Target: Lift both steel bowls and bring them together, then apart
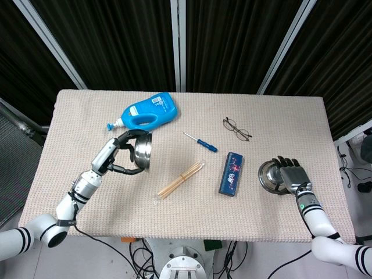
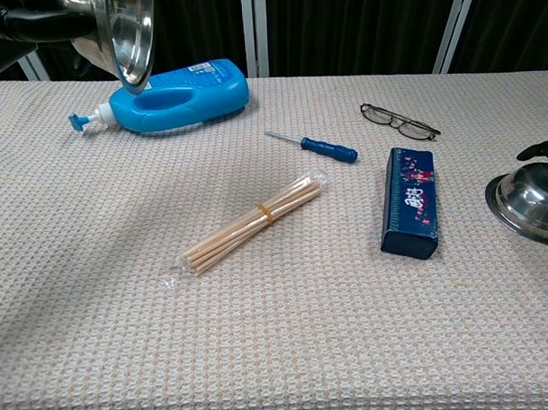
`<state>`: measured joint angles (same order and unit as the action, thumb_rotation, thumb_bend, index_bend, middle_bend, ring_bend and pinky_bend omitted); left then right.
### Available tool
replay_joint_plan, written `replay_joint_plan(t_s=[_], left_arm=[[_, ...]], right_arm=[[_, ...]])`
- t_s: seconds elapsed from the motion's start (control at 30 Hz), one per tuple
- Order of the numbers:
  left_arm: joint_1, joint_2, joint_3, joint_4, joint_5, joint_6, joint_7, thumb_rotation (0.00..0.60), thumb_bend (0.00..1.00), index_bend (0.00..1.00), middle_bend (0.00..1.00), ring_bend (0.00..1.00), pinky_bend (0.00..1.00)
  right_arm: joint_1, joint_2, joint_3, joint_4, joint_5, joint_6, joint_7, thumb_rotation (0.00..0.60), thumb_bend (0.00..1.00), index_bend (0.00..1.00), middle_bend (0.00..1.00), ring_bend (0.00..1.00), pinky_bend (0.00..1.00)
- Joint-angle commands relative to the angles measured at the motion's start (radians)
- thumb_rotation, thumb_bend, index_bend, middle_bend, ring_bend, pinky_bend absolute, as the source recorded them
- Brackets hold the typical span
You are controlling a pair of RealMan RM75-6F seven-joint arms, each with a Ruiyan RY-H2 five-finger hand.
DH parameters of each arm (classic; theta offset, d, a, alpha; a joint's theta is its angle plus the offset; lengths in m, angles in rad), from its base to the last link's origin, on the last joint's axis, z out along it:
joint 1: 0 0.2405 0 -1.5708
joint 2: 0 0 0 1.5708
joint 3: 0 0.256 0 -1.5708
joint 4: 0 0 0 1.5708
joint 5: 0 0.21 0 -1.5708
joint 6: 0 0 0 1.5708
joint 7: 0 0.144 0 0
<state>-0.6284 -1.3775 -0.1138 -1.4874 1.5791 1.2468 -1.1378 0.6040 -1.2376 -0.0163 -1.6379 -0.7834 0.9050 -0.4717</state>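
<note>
My left hand [image 1: 121, 153] grips one steel bowl [image 1: 143, 152] by its rim and holds it off the table, tipped on its side with the opening facing right. In the chest view this bowl [image 2: 124, 30] hangs at the top left, with dark fingers [image 2: 20, 25] behind it. The second steel bowl [image 1: 268, 177] lies upside down on the cloth at the right, also seen as a bowl [image 2: 530, 205] at the chest view's right edge. My right hand [image 1: 292, 173] lies at that bowl's right rim with its fingers stretched out and apart; no grip shows.
A blue detergent bottle [image 1: 148, 111] lies behind the lifted bowl. Between the bowls lie a bundle of wooden sticks [image 1: 181, 179], a blue-handled screwdriver [image 1: 201, 142] and a dark blue box [image 1: 231, 173]. Glasses [image 1: 236, 129] rest further back. The table's right edge [image 1: 337, 174] is close to the right bowl.
</note>
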Motion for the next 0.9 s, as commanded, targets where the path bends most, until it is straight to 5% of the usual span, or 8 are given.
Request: replay_joint_plan(t_s=[0.03, 0.57, 0.7, 0.77, 0.9], left_arm=[[0.000, -0.001, 0.000, 0.000, -0.001, -0.001, 0.000, 0.600, 0.16, 0.60, 0.57, 0.48, 0.65], [-0.002, 0.001, 0.001, -0.003, -0.002, -0.004, 0.002, 0.600, 0.16, 0.60, 0.57, 0.48, 0.65], [-0.004, 0.001, -0.001, -0.001, -0.004, -0.006, -0.001, 0.600, 0.16, 0.60, 0.57, 0.48, 0.65], [-0.004, 0.001, -0.001, 0.001, -0.004, -0.007, -0.002, 0.600, 0.16, 0.60, 0.57, 0.48, 0.65], [-0.005, -0.001, -0.001, 0.003, -0.005, -0.008, -0.005, 0.600, 0.16, 0.60, 0.57, 0.48, 0.65]], right_arm=[[0.001, 0.000, -0.001, 0.000, 0.000, 0.000, -0.001, 0.600, 0.00, 0.00, 0.00, 0.00, 0.00], [0.020, -0.009, -0.015, 0.030, -0.011, -0.064, 0.008, 0.600, 0.00, 0.00, 0.01, 0.00, 0.00], [0.021, -0.011, -0.013, 0.037, -0.022, -0.066, 0.020, 0.600, 0.00, 0.00, 0.11, 0.05, 0.00], [0.014, -0.015, -0.010, 0.042, -0.041, -0.052, 0.032, 0.600, 0.00, 0.06, 0.18, 0.12, 0.00], [-0.003, -0.030, -0.002, 0.058, -0.079, -0.012, 0.051, 0.600, 0.01, 0.37, 0.36, 0.31, 0.00]])
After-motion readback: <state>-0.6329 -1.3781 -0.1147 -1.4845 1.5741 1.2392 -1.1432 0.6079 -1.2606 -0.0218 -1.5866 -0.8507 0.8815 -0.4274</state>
